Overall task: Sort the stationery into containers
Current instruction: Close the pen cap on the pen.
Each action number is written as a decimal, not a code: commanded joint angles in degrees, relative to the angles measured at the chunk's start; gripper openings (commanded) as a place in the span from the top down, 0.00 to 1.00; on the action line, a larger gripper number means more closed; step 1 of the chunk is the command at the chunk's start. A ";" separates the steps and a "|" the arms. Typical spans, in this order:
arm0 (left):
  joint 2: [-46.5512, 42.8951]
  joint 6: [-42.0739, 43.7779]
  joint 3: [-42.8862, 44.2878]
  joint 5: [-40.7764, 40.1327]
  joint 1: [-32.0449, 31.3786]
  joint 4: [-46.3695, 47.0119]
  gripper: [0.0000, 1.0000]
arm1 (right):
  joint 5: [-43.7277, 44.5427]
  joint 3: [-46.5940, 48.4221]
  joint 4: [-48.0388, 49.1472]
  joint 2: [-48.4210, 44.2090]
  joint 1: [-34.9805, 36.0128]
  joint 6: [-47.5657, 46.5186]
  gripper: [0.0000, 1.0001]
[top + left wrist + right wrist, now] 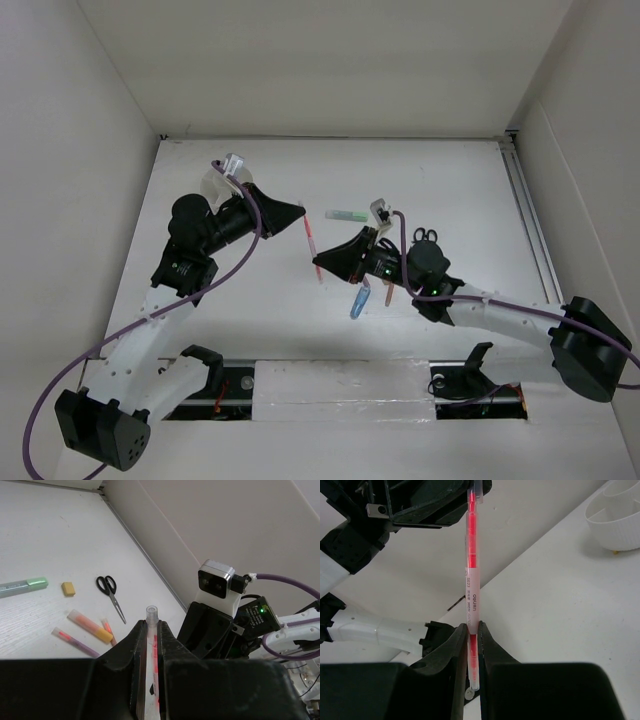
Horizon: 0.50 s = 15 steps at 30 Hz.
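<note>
A thin red pen (311, 240) hangs above the table, gripped at both ends. My left gripper (301, 213) is shut on its far end, where the clear cap (152, 614) pokes out past the jaws. My right gripper (318, 263) is shut on the near end (472, 570). The round white tub (615, 520) with inner dividers stands at the far left, partly hidden behind the left arm (214, 183). On the table lie black-handled scissors (111, 592), a tan block (68, 589), a pale green bar (22, 586), an orange pen (90, 626), a pink pen (75, 641) and a blue marker (358, 302).
White walls close in the table at the back and on both sides. A metal rail (528, 215) runs along the right edge. The loose stationery lies clustered under and around the right arm (500, 310).
</note>
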 commanded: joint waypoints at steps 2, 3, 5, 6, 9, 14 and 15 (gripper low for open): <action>-0.55 0.24 -0.67 1.75 0.30 4.12 1.00 | -0.63 3.64 3.53 -0.24 -0.49 -0.22 1.00; -1.07 0.24 -0.68 1.75 0.30 4.64 1.00 | -0.63 3.64 3.53 -0.24 -0.49 -0.22 1.00; -1.08 0.24 -1.90 2.27 0.30 4.65 1.00 | -0.63 4.16 3.53 0.29 -0.49 -0.22 1.00; -1.69 0.24 -1.91 2.27 0.30 5.35 1.00 | -0.63 4.17 3.01 0.29 -0.49 -0.22 1.00; -2.22 0.24 -3.05 2.27 0.30 5.35 1.00 | -1.24 4.78 1.78 0.81 -1.02 0.40 1.00; -2.22 0.76 -3.05 3.42 0.30 5.88 1.00 | -1.77 5.31 1.25 0.82 -1.02 0.93 1.00; -2.22 0.77 -3.05 3.42 0.30 5.88 1.00 | -1.77 5.31 1.25 0.82 -1.54 0.93 1.00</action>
